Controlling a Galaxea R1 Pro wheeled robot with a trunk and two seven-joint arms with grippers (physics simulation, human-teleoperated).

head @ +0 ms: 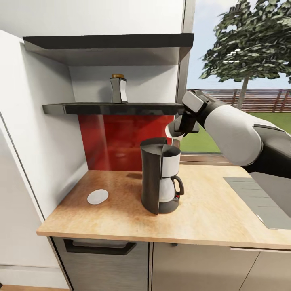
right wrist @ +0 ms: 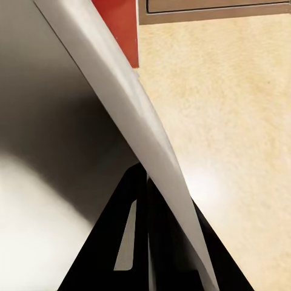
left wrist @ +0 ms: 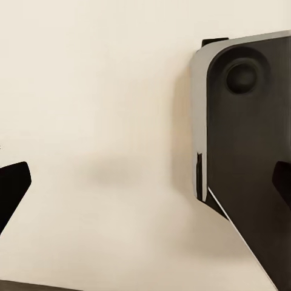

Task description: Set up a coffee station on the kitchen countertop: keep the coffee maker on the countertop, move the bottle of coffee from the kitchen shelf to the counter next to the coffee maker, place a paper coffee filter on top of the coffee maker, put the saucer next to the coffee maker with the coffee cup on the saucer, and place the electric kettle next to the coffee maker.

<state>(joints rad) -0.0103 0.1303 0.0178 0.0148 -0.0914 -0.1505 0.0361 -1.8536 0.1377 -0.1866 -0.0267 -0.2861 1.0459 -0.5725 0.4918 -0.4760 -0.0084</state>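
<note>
Above the coffee maker point(head: 161, 180), which stands upright near the middle of the counter point(head: 121, 220), we see our right tool point(head: 174, 131) clenched on a white paper filter point(right wrist: 154, 157), its thin sheet pinched edge-on between the two dark fingers point(right wrist: 130, 233) in the right wrist view. The filter hangs just over the maker's open top, slightly toward its window side, so letting go now could, we judge, drop it onto the counter behind the maker or leave it tilted on the rim. Descending too hard could nudge the tall, narrow maker off its spot. A white saucer point(head: 98, 197) lies flat on the counter well to the maker's left, and the coffee bottle point(head: 118, 89) is up on the shelf point(head: 113, 108). Our left tool point(left wrist: 145, 182) faces a pale wall with its tips spread apart, holding nothing.
</note>
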